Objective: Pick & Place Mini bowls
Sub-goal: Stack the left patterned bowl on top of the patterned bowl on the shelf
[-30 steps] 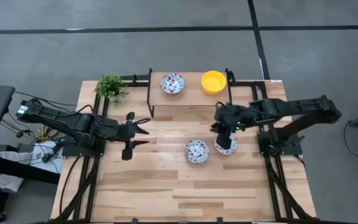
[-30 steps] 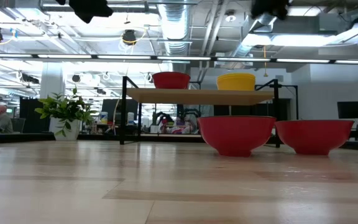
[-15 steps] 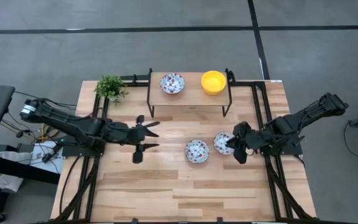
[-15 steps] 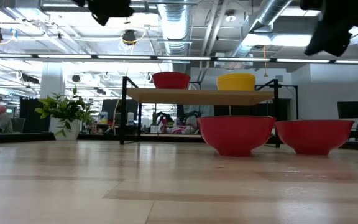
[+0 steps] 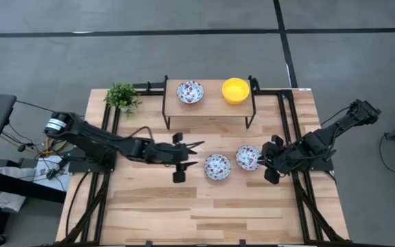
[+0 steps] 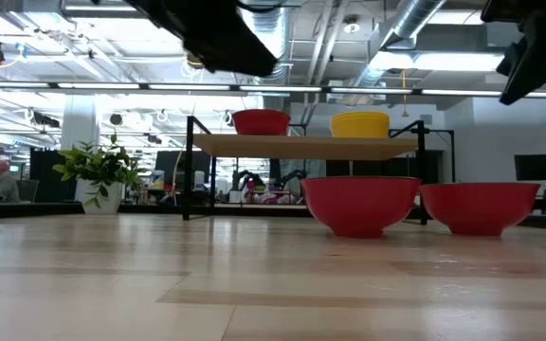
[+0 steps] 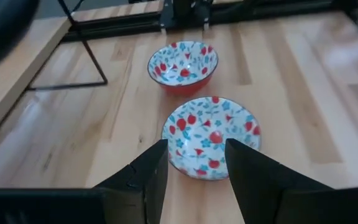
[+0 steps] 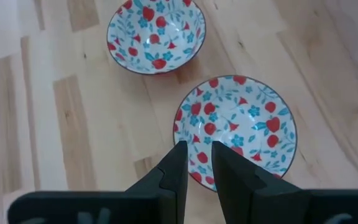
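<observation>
Two floral mini bowls stand on the table: one (image 5: 217, 167) at the middle, one (image 5: 247, 158) just to its right. A third floral bowl (image 5: 190, 91) and a yellow bowl (image 5: 235, 90) sit on the raised shelf (image 5: 211, 106) at the far side. My left gripper (image 5: 186, 156) hovers open just left of the middle bowl (image 7: 211, 137), pointing at it. My right gripper (image 5: 269, 166) hangs over the right bowl's (image 8: 235, 130) right rim, its fingers a narrow gap apart with nothing between them.
A small potted plant (image 5: 122, 96) stands at the far left corner. The shelf's black metal legs (image 5: 164, 110) rise at the far side of the two table bowls. Bare wood (image 5: 204, 206) stretches along the near half of the table.
My left gripper has gone toward the table's right edge and lower, up to the middle floral bowl, staying open. My right gripper has drawn back from above the right floral bowl toward the table's right edge and sunk. The bowls have stayed where they were.
</observation>
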### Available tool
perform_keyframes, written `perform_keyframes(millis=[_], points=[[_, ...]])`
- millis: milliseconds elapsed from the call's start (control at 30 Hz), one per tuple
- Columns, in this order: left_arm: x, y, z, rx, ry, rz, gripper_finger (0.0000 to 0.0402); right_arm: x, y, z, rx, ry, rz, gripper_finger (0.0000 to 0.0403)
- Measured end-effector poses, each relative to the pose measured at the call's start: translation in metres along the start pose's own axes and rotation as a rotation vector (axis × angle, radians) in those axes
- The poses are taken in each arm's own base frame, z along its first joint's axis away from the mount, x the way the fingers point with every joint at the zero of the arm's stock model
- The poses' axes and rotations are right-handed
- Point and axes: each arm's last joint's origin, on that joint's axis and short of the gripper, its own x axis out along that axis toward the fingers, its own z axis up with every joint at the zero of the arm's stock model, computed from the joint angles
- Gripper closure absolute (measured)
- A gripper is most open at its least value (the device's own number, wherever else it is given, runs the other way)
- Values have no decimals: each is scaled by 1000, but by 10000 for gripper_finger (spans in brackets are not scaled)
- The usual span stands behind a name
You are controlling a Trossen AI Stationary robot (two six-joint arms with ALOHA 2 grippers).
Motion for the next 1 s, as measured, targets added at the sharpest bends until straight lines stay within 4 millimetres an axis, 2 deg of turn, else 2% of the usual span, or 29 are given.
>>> perform_keyframes(millis=[200, 500, 700, 1000], points=[[28, -1, 1, 101, 41, -22, 243, 0, 0, 0, -19, 1, -4, 339], [60, -7, -20, 138, 123, -116, 243, 0, 0, 0, -16, -1, 2, 339], [69, -15, -30, 286, 143, -152, 243, 0, 0, 0, -16, -1, 2, 339], [69, -18, -31, 379, 132, -196, 243, 0, 0, 0, -10, 0, 5, 339]])
